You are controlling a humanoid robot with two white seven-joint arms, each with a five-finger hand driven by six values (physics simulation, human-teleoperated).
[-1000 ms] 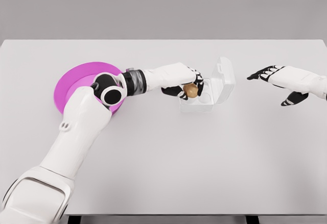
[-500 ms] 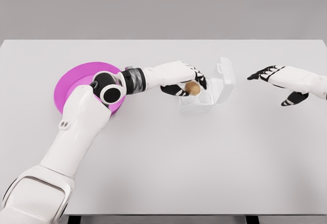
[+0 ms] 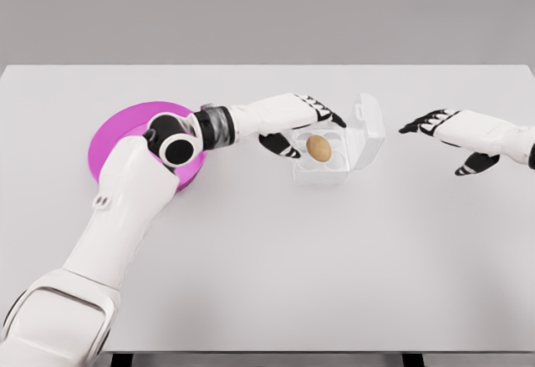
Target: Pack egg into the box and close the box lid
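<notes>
Egg (image 3: 318, 148) sits in clear box (image 3: 328, 160), left compartment, free of any grasp. Lid (image 3: 369, 129) stands raised on box's right side; closing not yet done. Risk: if you sweep left hand (image 3: 299, 126) across box, light container likely slides or tips and egg rolls out. Risk: if you press lid off-centre, it may not seat. Left hand hovers beside box's left edge, fingers spread, holding nothing. Right hand (image 3: 447, 133) hangs well right of lid, fingers relaxed, empty.
</notes>
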